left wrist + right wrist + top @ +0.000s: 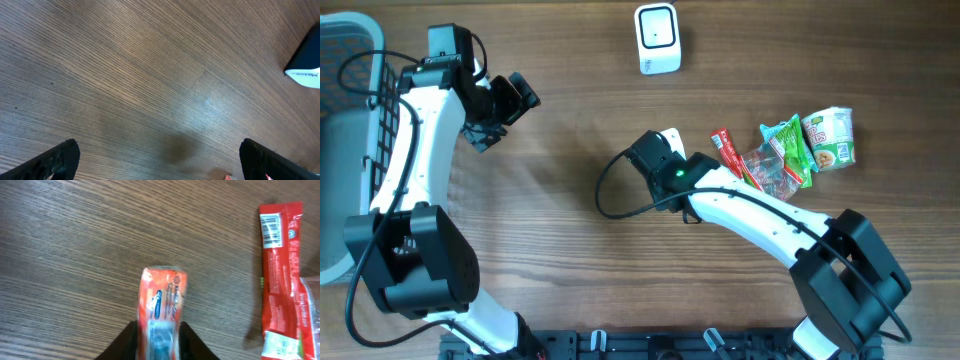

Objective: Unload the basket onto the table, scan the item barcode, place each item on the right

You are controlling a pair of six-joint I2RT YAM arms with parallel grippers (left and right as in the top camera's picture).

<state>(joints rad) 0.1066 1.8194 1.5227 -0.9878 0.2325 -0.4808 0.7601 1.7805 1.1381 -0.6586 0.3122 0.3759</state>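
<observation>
Orange packet (162,297) being released from the fingers of the right gripper (160,341) over the bench (570,262); left gripper (159,157) spread wide near the basket (348,60).

The orange foil packet (162,297) is blurring, its lower end running off-frame. The white plastic scanner (305,62) is being cropped.
</observation>
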